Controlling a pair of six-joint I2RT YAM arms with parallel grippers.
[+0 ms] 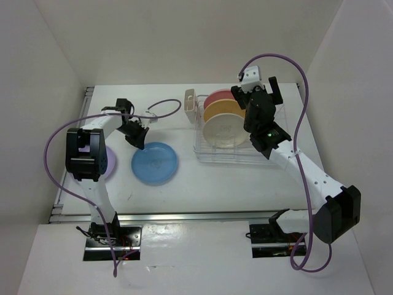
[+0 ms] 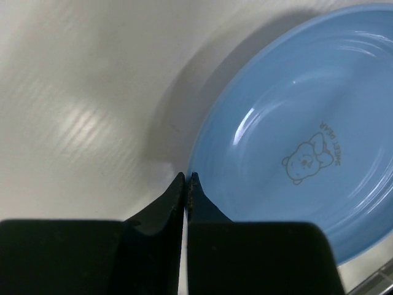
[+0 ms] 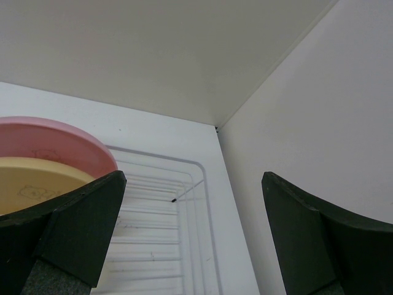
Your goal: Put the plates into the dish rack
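From above: three plates stand in the dish rack (image 1: 206,153) off to the right of my left fingers, pink plate (image 1: 216,97) at the back, orange-yellow plate (image 1: 221,111), then cream plate (image 1: 222,133). The blue plate (image 1: 155,163) lies flat just in front of my left gripper (image 1: 139,139), and the lavender plate (image 1: 111,161) sits to its left under my arm. Left wrist now: my fingertips (image 2: 178,184) are closed on the blue rim, pinching it between them, tips down at the table (image 2: 80,123). It's glossy, shallow plastic with a thin raised lip (little bear print (image 2: 307,161) in the well). It looks slippery, so I'd say the trick is pinching the rim squarely, not skating it across the smooth white top. Right wrist: my right gripper (image 3: 193,178) hangs spread wide and empty over the rack's thin wires, with the pink and orange-yellow rims just left of my left finger and free slots below.
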